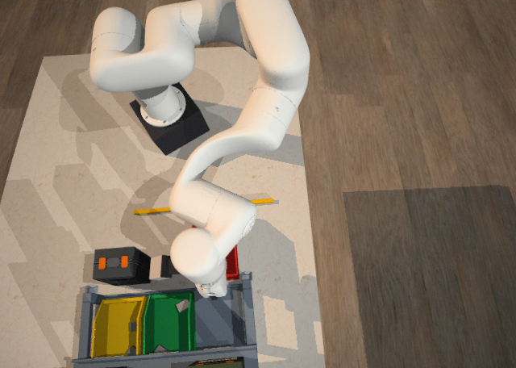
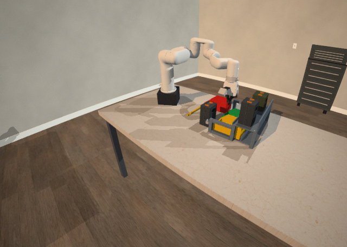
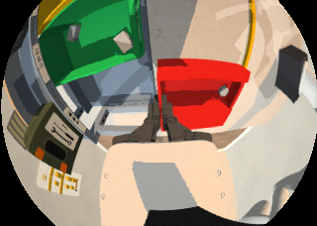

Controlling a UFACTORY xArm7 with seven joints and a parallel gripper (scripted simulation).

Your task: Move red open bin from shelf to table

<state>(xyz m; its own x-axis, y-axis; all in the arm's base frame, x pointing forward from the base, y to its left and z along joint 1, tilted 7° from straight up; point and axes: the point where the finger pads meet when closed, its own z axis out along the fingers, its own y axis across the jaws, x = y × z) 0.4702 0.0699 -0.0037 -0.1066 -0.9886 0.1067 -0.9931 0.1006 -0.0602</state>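
- My jaws [image 1: 211, 290] [image 2: 230, 100] are closed on the upright wall of the red open bin [image 1: 232, 264] [image 2: 219, 103] [image 3: 200, 69] (thin wall, fingers nearly together).
- Red bin is off the shelf and out in front of it, on the robot-base side; whether its base touches the table top I can't tell (arm and dark case block the views).
- One grey part [image 3: 223, 90] lies inside the red bin (maybe more, my fingers hide a bit).
- Shelf [image 1: 249, 314] [image 2: 252, 139] [image 3: 147, 48] is just beside the red bin; my wrist sits over its front edge.
- Green bin [image 1: 168, 324] [image 2: 235, 112] [image 3: 94, 43] stands on the shelf, open front toward the red bin side, two grey parts in it.
- Yellow bin [image 1: 114, 326] [image 2: 224, 127] [image 3: 47, 3] is next along, right beside the green one (grey parts in there too).
- Olive case [image 2: 260, 100] [image 3: 54, 137] and a tall dark case [image 2: 248, 111] are up on the higher board.
- Another dark case [image 1: 114, 265] [image 2: 207, 114] stands on the table [image 1: 37, 231] [image 2: 182, 155], in front of the shelf's yellow end.
- Yellow strip [image 1: 151, 211] [image 2: 194, 110] [image 3: 252, 33] lies on the table beyond the red bin, toward my black base block [image 1: 183, 136] [image 2: 168, 98].
- Dark drawer cabinet [image 2: 322, 77] by the wall, well apart.
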